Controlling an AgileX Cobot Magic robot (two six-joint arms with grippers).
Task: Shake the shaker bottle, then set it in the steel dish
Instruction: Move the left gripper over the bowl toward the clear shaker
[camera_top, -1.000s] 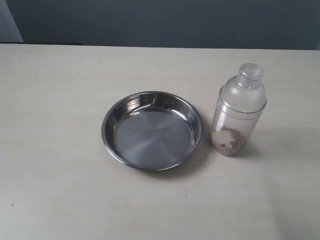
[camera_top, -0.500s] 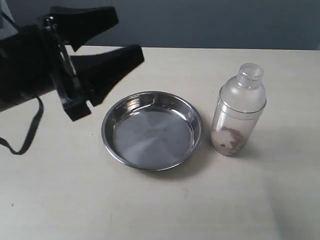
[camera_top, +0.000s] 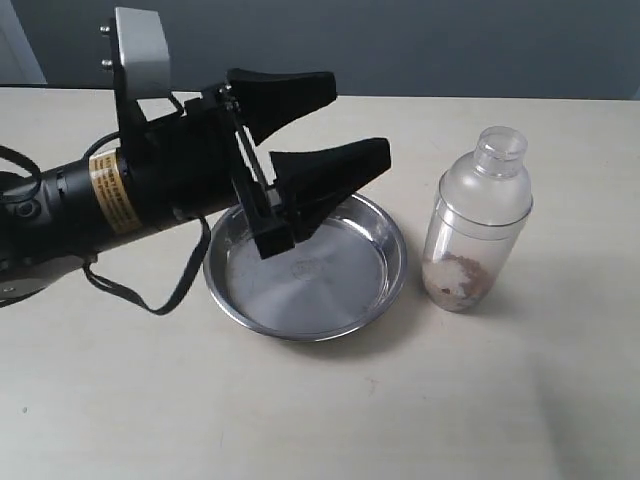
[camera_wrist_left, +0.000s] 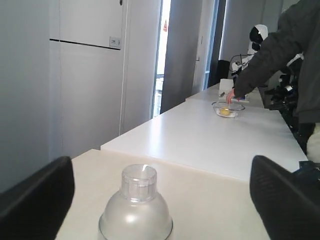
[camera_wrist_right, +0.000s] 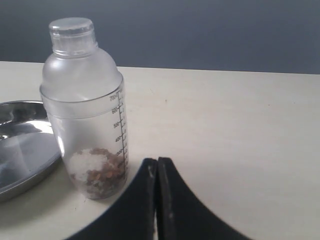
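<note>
Spread wide, the left end effector (camera_top: 360, 120) is seen with nothing held between its two black fingers. It is poised above the left and far part of the steel dish (camera_top: 392, 280), and its fingertips are pointed toward the shaker bottle (camera_top: 478, 225); no contact with either is seen. In the left wrist view the bottle's frosted dome and small clear cap are framed between the two fingers, well apart from both. The shaker bottle is stood upright on the table (camera_top: 520, 400), just beside the right rim of the steel dish and outside it. Brownish-white granules are seen at its bottom, and printed measuring marks can be made out on its clear wall. The right end effector (camera_wrist_right: 157, 164) is shown with its fingers pressed together and nothing gripped, near the bottle but apart from it.
</note>
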